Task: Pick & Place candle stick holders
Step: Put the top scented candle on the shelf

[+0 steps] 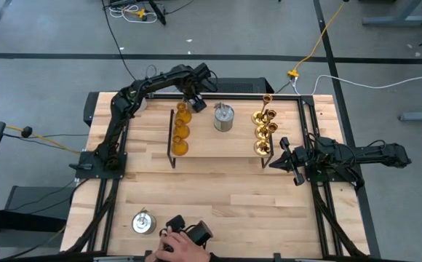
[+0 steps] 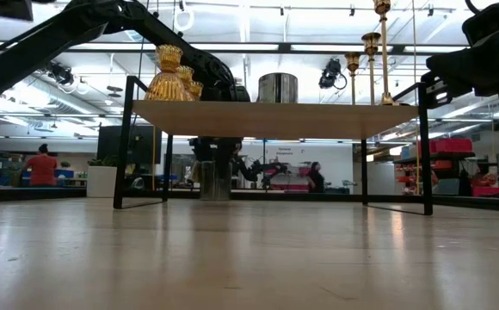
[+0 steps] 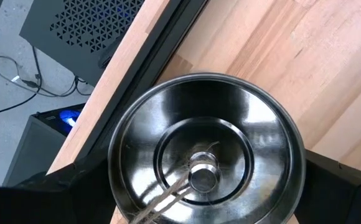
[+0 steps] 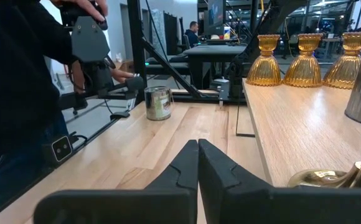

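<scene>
Bench (image 1: 218,189): wooden, with both arms mounted at its sides.

Rack (image 1: 218,149): wooden shelf on black wire sides, set across the far middle of the bench.

Left end effector (image 1: 195,102): positioned at the far edge of the bench, just behind the rack; closed around a silver holder (image 3: 205,149), which is seen from above between the fingers in the left wrist view.

Right end effector (image 1: 275,161): held above shelf height at the right end of the rack, fingers pressed together, empty.

Amber holders (image 1: 181,129): three, lined up on the rack's left end.

Gold holders (image 1: 265,125): lined up on the rack's right end.

Second silver holder (image 1: 224,117): placed on the rack's middle.

Third silver holder (image 1: 144,222): placed on the near left of the bench, beside a person's hand (image 1: 178,246).
</scene>
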Tool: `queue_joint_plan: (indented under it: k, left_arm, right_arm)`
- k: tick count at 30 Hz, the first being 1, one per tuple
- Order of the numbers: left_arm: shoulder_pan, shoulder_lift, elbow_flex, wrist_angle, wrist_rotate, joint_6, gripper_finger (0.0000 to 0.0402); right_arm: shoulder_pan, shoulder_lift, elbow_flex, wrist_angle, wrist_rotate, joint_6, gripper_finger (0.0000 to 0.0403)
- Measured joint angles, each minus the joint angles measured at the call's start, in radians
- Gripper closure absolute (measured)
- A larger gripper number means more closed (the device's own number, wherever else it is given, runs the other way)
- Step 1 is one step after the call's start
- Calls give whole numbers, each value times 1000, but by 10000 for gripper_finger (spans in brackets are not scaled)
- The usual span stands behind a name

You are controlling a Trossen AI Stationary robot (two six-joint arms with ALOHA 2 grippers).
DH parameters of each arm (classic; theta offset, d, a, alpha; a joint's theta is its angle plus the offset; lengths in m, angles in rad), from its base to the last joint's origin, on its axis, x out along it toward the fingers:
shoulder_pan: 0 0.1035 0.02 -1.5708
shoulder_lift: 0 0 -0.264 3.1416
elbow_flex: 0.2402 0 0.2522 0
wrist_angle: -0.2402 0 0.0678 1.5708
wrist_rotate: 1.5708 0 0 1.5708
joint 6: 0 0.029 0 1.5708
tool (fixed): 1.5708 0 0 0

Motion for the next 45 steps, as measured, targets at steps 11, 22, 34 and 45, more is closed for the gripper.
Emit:
queue_joint_plan:
  k: [11,22,34,45]
  left_arm:
    - [12,-71,0,-14,-53,0,28]
    - [6,-132,1,-11,-43,-2,29]
    - [5,-152,211,-73,-27,-23,29]
    - [-10,-153,358,-169,-27,-22,29]
  right_arm:
    - [0,0,0,0,0,0,389]
    - [0,0,0,0,0,0,389]
    - [0,0,0,0,0,0,389]
    - [0,0,0,0,0,0,389]
